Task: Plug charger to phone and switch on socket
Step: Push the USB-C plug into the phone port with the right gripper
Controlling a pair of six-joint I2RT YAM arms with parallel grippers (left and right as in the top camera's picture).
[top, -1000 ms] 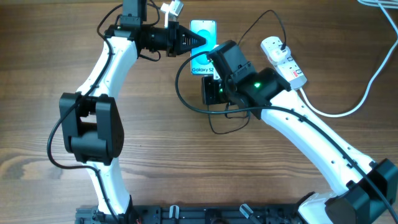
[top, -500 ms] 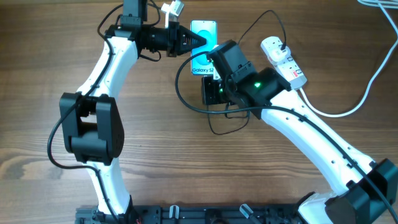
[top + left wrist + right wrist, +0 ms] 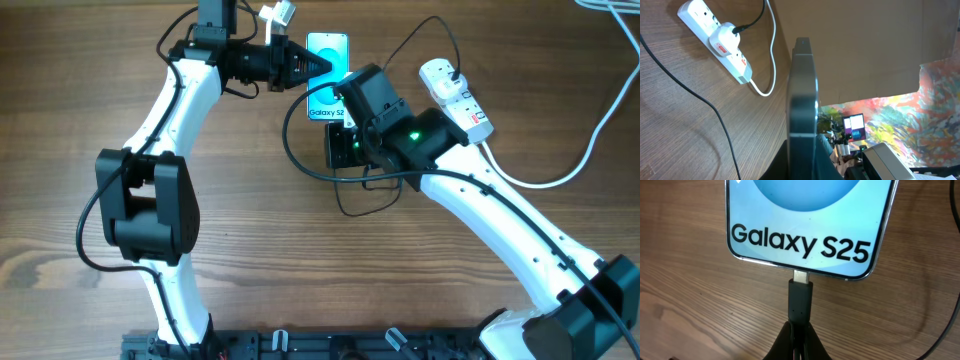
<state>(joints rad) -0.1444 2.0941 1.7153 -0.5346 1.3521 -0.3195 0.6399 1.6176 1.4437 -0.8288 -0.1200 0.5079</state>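
Note:
The phone (image 3: 327, 45) lies at the back centre, teal screen up, with "Galaxy S25" at its near end. My left gripper (image 3: 316, 65) is shut on the phone's sides; in the left wrist view the phone (image 3: 802, 90) shows edge-on between the left gripper's fingers (image 3: 802, 162). My right gripper (image 3: 338, 135) is shut on the charger's black connector (image 3: 800, 300). The connector's metal tip sits in the port at the near end of the phone (image 3: 805, 225), part of it still showing. The right gripper's fingers (image 3: 800, 340) pinch the connector's rear. The charger cable (image 3: 287, 140) loops to the white socket (image 3: 458, 97).
The socket's thick white cord (image 3: 560, 175) curves off to the right edge. The charger's far end is plugged into the socket (image 3: 705, 25). Slack black cable lies on the wooden table in front of the phone, under my right arm.

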